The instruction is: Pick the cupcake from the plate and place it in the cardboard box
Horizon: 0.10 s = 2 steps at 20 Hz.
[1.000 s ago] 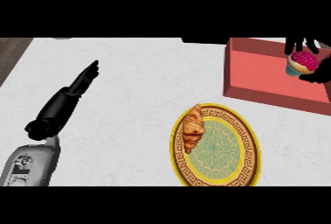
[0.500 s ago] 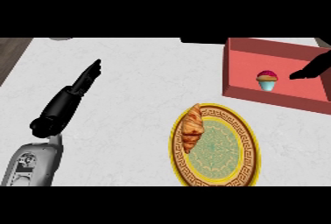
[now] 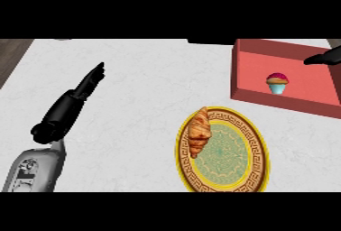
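Cupcake (image 3: 278,83) upright in cardboard box (image 3: 293,102) | both robot hands unclenched, holding nothing | no writing legible

Right robot hand (image 3: 324,57) farther from cupcake (image 3: 278,83)

Right hand (image 3: 325,57) mostly cut off; fingers perhaps straight.
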{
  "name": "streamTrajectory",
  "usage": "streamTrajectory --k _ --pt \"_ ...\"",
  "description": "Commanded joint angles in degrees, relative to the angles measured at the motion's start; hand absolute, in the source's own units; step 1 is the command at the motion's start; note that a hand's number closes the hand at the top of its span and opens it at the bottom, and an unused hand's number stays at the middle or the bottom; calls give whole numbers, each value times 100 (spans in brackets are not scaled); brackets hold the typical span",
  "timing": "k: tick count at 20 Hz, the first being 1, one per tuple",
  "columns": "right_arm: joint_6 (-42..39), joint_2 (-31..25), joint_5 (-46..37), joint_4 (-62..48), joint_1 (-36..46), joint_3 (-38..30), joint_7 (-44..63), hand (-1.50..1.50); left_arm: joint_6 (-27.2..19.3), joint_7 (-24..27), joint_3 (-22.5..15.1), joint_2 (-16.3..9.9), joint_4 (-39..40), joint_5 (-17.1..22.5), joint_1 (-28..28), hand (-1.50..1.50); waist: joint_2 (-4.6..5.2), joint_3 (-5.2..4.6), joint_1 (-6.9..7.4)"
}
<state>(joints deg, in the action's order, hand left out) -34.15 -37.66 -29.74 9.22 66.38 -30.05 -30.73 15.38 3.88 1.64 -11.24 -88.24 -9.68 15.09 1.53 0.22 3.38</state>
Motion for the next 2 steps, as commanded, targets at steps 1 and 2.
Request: streamTrajectory --k 1,2 --pt "-603 -418 540 -383 57 -559 203 -150 -21 172 -65 55 -2 -45 -94 0 55 3 81" --pt "-531 -477 619 -353 -80 -638 104 -150 132 -129 18 -68 -172 101 156 0 53 14 90"
